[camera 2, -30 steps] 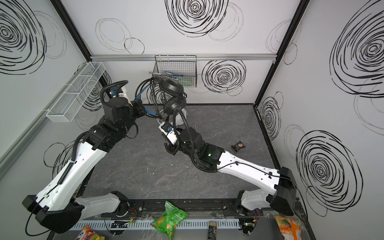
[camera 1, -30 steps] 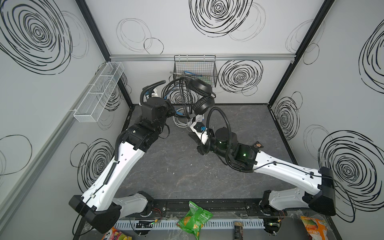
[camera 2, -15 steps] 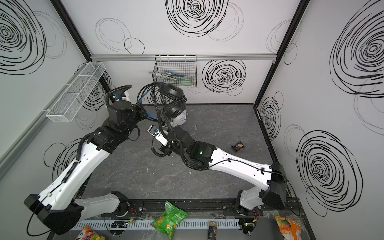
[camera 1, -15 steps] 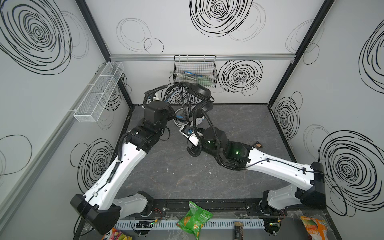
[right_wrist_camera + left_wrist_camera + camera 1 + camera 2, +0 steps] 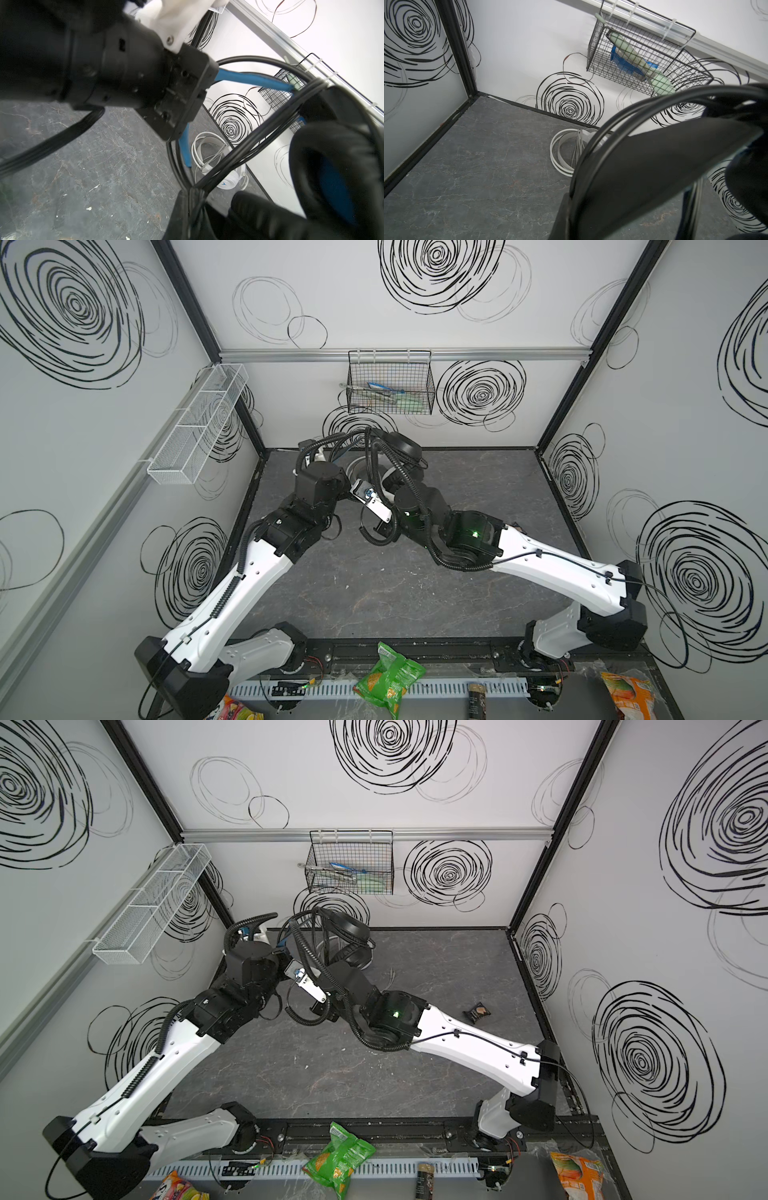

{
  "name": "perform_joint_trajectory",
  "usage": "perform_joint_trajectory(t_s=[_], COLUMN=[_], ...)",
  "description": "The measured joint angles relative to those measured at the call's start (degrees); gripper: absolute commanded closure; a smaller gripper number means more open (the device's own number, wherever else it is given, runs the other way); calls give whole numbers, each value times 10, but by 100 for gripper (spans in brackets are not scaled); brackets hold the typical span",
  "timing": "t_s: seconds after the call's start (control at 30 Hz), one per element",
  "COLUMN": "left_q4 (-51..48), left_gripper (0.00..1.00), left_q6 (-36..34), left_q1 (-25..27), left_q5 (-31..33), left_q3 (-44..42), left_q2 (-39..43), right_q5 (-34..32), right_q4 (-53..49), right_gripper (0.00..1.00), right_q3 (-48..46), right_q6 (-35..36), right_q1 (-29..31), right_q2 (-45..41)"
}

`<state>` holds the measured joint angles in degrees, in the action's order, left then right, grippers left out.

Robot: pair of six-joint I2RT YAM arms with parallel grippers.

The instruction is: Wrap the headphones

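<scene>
**While we hold the black headset (image 5: 401, 443) aloft at the rear**

Because its band is springy and its black cable (image 5: 259, 133) limp, we judge the band the firmest hold. The left gripper (image 5: 187, 99) is clenched on it and the right gripper (image 5: 190, 199) pinches cable strands. The white headset (image 5: 227, 182) lies on the table (image 5: 374, 593).

The left pincer (image 5: 571, 220) is squeezed shut on the wide band of the black headphones (image 5: 664, 166). They fill the space right in front of it, big and blurry. A black cable (image 5: 612, 122) bends in loops over the band. Farther out from the pincer, the white headphones (image 5: 598, 143) lie on the dark grey floor (image 5: 477, 166), partly hidden behind the black loops. Past them, high on the white wall, hangs a black wire basket (image 5: 593, 47). It has a pale green thing (image 5: 662, 85) and a blue thing (image 5: 623, 60) inside.
</scene>
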<state>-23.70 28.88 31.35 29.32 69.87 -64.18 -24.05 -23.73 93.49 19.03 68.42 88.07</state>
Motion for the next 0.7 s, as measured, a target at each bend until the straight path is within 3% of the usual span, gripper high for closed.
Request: perform_joint_trajectory(t_s=[0.2,0.37,0.7], left_q4=[-6,6,14], left_gripper=[100,100,100], left_q6=[-8,5,10], left_q1=[50,58,66], left_q5=[33,48,41], left_q3=[-26,-44,-55], left_q2=[9,11,12], right_q5=[6,38,46], right_q4=[-43,-60,-58], right_gripper=[100,100,100], right_q3=[17,11,-27], right_q6=[-44,-85,-97], right_q1=[-28,-61,-66], right_q2=[14,10,-24])
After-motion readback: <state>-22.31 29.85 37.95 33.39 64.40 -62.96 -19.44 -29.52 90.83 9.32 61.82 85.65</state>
